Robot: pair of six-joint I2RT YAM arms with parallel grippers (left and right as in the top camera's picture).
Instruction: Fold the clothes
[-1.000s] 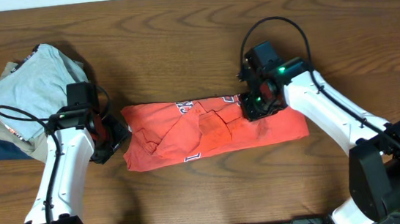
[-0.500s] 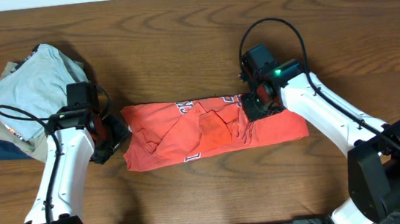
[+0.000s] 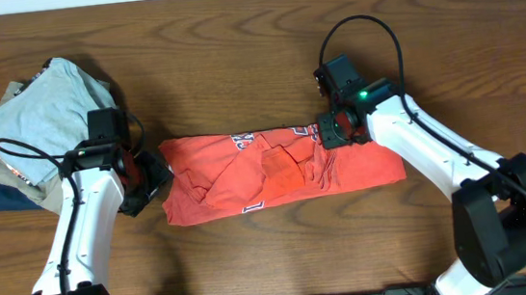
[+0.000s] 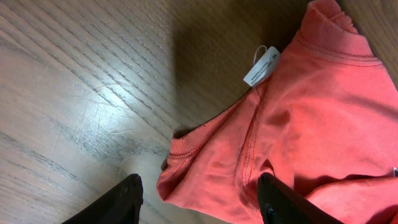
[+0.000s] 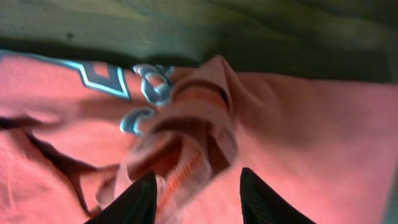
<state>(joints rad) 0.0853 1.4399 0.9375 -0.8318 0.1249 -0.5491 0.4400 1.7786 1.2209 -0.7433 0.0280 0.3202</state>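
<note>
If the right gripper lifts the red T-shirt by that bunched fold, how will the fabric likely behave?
The T-shirt will probably drape and sag, since it already lies creased and bunched. The fold at the right gripper looks loose, so layers may slip apart. It seems light: the thin hem curls up by the left gripper.

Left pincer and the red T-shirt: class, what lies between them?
Nothing: in the left wrist view the open left pincer straddles the T-shirt edge, bare table beside it.
</note>
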